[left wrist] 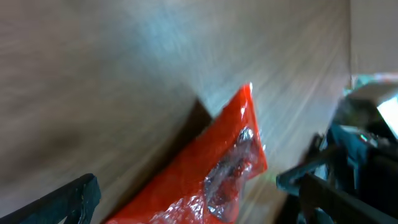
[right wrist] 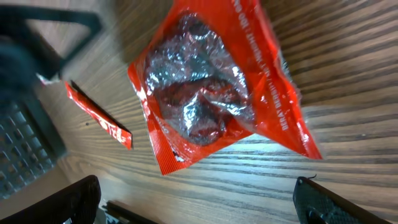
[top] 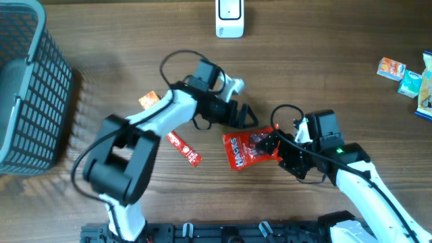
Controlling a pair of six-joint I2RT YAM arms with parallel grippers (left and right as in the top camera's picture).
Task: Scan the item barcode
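The item, a red crinkled snack bag [top: 246, 150] with a clear window, lies on the wooden table at the centre. No barcode shows on it. My right gripper [top: 271, 144] hangs open over the bag's right edge; in the right wrist view the bag [right wrist: 211, 93] lies ahead of the open gripper [right wrist: 208, 205], with bare wood between its fingertips. My left gripper [top: 244, 116] is open just above and behind the bag, and the left wrist view has the bag [left wrist: 211, 168] between its wide fingers [left wrist: 71, 200]. Nothing is held.
A white scanner [top: 229, 17] stands at the table's far edge. A red stick packet [top: 183, 147] and a small orange packet [top: 148, 100] lie left of the bag. A grey basket [top: 30, 88] fills the left side. Several snack packs [top: 408, 77] lie at the far right.
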